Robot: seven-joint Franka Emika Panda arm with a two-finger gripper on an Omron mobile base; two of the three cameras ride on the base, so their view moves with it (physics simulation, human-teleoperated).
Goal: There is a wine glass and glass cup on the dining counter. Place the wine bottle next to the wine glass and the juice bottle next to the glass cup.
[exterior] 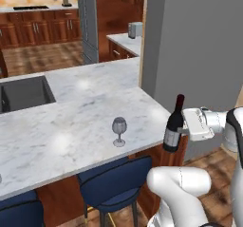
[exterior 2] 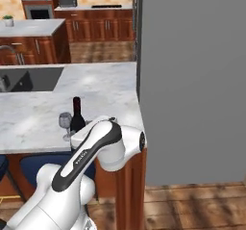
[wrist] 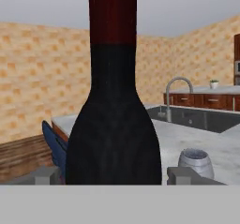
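My gripper (exterior: 182, 126) is shut on the wine bottle (exterior: 174, 124), a dark bottle with a dark red neck and a pale label, and holds it upright. The bottle is at the front right corner of the dining counter (exterior: 71, 126), to the right of the wine glass (exterior: 119, 131) and apart from it. In the right base view the wine bottle (exterior 2: 76, 114) stands close beside the wine glass (exterior 2: 65, 123), and my arm hides its base. The hand view has the bottle (wrist: 115, 124) between both fingertips (wrist: 44, 175), with the wine glass (wrist: 196, 162) behind it. The glass cup and the juice bottle are out of view.
A dark sink (exterior: 23, 93) with a curved steel tap (wrist: 177, 89) is set in the counter's far left. Blue stools (exterior: 114, 183) stand under the front edge. A grey wall (exterior 2: 192, 80) rises right of the counter. The wood floor (exterior 2: 192, 205) lies beyond the counter's end.
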